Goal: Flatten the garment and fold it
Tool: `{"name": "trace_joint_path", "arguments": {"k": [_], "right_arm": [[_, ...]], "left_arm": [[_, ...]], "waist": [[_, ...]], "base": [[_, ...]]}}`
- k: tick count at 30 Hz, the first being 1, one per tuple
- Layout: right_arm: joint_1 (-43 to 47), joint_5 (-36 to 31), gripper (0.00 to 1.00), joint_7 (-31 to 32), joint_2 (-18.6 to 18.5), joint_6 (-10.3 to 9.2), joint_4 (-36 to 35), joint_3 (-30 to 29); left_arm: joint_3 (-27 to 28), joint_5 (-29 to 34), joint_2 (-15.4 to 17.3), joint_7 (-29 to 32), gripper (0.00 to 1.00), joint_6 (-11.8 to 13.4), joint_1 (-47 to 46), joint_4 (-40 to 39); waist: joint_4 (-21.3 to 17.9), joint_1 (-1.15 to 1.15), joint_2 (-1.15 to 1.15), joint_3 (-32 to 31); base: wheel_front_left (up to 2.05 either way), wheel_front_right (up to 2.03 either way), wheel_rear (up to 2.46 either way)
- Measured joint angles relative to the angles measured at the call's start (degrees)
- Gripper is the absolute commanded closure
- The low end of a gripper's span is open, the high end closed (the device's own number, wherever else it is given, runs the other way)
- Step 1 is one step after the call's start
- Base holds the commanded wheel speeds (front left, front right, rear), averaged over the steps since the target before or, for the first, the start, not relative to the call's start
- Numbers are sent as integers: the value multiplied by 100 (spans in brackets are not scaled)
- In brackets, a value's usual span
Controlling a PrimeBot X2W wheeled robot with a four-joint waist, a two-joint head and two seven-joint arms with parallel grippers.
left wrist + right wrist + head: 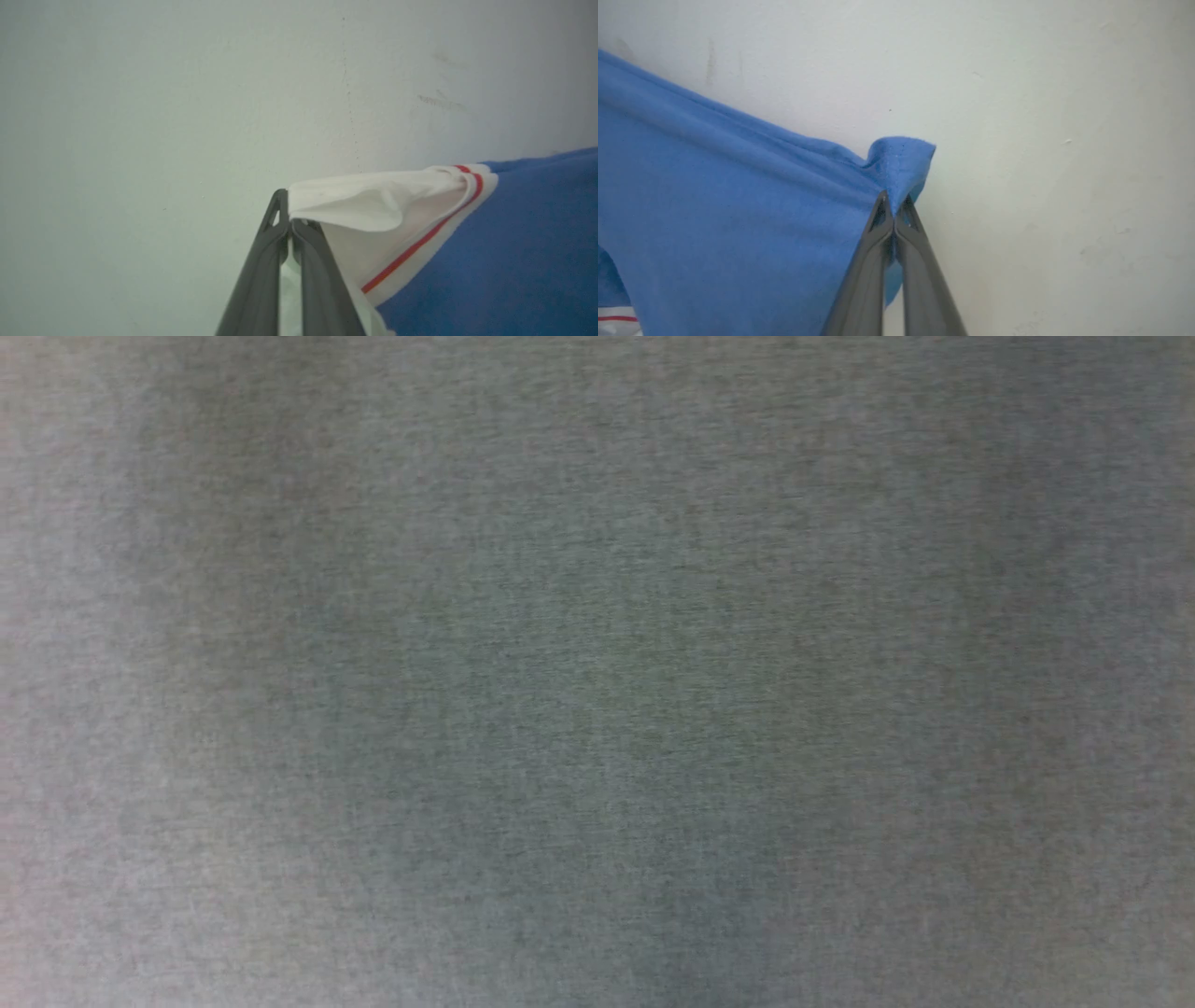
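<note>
The bright blue, white-sleeved jersey shirt [504,261] is clamped, lower centre, by left gripper [290,224] and right gripper [894,211]; shallow pinches could be lost under tension.

A pale off-white matt surface [140,116] with a faint green cast, softly and evenly lit; a thin hairline crack [348,93] runs down it, faint grey scuff marks [441,102] beside. In the head view, a blurred grey flecked surface [597,672], dimmer toward its middle

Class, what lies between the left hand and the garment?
Nothing: the left hand is shut directly on the garment, pinching its white sleeve, as the left wrist view shows.
</note>
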Motion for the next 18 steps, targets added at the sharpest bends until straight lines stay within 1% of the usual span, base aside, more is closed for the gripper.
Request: {"name": "trace_joint_path", "arguments": {"k": [3,6,8,11,12,15,18], "right_arm": [[274,363,100,-24,-162,-1,-311,328],[721,782,100,100,-447,-1,-865,572],[1089,1078,100,213,-672,-2,-1292,599],[1901,1470,100,477,-934,-2,-1972,512],[2199,1601,100,583,-996,-2,-2173,433],[3138,1825,100,793,-1138,-2,-2751,154],[4191,1968,100,925,-1129,-1,-3274,-189]], "left_arm": [[35,-157,114,56,100,-98,422,-256],[34,-345,283,244,100,-224,931,-725],[49,-444,422,371,100,-269,1324,-1136],[87,-654,643,664,100,-287,2128,-1837],[105,-713,727,769,100,-270,2427,-2097],[198,-902,950,1049,100,-76,3423,-2911],[292,-1133,1134,1300,100,175,4585,-3747]], "waist": [[59,0,0,-33],[82,-1,0,-140],[94,-2,0,-229],[104,-2,0,-403],[106,-2,0,-466],[107,-2,0,-669],[96,-2,0,-897]], "base": [[0,0,0],[0,0,0],[0,0,0],[0,0,0],[0,0,0],[0,0,0],[0,0,0]]}}
